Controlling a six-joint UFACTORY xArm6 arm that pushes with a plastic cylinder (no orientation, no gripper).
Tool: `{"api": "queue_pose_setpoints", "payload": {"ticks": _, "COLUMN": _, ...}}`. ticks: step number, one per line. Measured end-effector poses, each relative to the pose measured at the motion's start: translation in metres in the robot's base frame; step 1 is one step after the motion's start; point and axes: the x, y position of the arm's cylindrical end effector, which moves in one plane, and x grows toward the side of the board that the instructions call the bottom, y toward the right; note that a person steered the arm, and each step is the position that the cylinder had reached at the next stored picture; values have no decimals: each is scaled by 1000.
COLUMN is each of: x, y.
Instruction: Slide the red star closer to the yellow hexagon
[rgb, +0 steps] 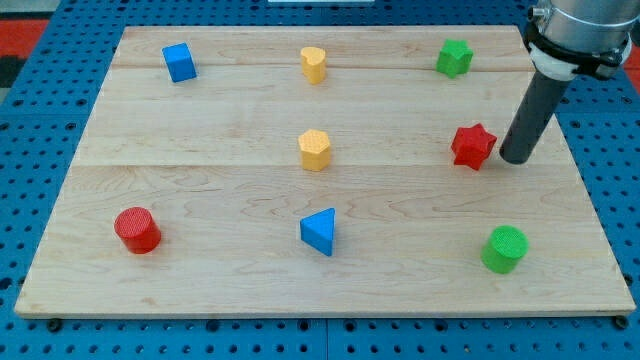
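No jaws here: the arm ends in a plain dark rod, so nothing opens, closes or clamps. My tip rests on the desk just beside the red star, on the star's side toward the view's right; whether the two touch cannot be told, though any gap is slight.

That placement looks deliberate. The yellow hexagon sits near the middle of the board, well apart from the star toward the view's left and roughly level with it, so a tip parked on the far side of the star is lined up to shove it straight along that row. The push appears ready to begin, or just beginning.

The lane between star and hexagon is bare wood, with nothing to snag. The green star-like block stands above that line near the top edge, and the green cylinder below it near the bottom edge, both clear of the path. A second yellow block, a blue cube, a blue triangular block and a red cylinder lie farther off. The board's right edge runs close behind the rod; leftward there is ample room.
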Motion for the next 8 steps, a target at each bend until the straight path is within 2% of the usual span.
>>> {"api": "queue_pose_setpoints", "payload": {"ticks": 2, "x": -10, "y": -88}}
{"api": "queue_pose_setpoints", "payload": {"ticks": 4, "x": -21, "y": -115}}
{"api": "queue_pose_setpoints", "payload": {"ticks": 6, "x": -41, "y": -174}}
{"api": "queue_pose_setpoints", "payload": {"ticks": 7, "x": -11, "y": -172}}
{"api": "queue_pose_setpoints", "payload": {"ticks": 8, "x": 37, "y": -165}}
